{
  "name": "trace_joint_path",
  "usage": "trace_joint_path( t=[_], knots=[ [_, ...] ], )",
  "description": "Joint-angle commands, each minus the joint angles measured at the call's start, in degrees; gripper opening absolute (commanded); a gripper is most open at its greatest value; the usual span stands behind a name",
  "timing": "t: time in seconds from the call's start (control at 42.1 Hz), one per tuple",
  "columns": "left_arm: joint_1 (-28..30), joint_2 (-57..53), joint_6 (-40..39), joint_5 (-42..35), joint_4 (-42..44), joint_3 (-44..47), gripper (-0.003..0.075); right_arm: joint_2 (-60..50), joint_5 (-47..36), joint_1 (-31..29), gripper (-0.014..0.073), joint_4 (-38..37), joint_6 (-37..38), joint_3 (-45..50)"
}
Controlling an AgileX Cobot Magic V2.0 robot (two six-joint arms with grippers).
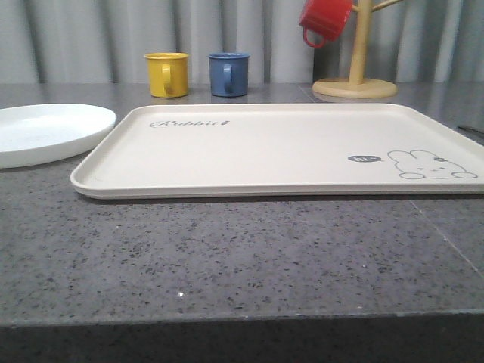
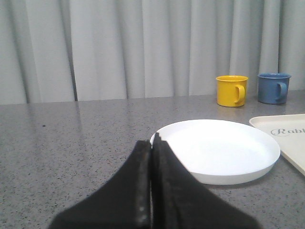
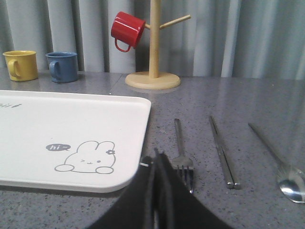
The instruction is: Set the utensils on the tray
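We see the grey surface (image 1: 227,249) carrying the cream tray (image 1: 280,147), bare and centred, ready to receive things. Left of it lies the white plate (image 1: 45,132). Beside the tray's right edge the fork (image 3: 181,152), chopsticks (image 3: 221,152) and spoon (image 3: 281,162) lie in parallel, handles away, easy to pick singly. Our left gripper (image 2: 151,143) and right gripper (image 3: 156,157) are both closed on nothing, the right one nearest the fork.

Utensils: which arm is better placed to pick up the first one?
Right. Its shut gripper sits just short of the fork, with chopsticks and spoon alongside. The left gripper faces the plate.
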Motion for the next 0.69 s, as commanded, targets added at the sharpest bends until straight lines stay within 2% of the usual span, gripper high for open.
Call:
trace_joint_path(
  t=[0.0,0.546,0.665],
  knots=[
    [0.08,-1.14,-0.24,-4.35,-0.10,0.64,-0.0020,-0.89,-4.04,-0.23,-0.0067,-0.65,0.00,-0.04],
    [0.08,-1.14,-0.24,-4.48,-0.10,0.64,-0.0020,-0.89,-4.26,-0.23,-0.0067,-0.65,0.00,-0.04],
    [0.08,-1.14,-0.24,-6.26,-0.10,0.64,-0.0020,-0.89,-6.52,-0.23,-0.0067,-0.65,0.00,-0.09]
  ],
)
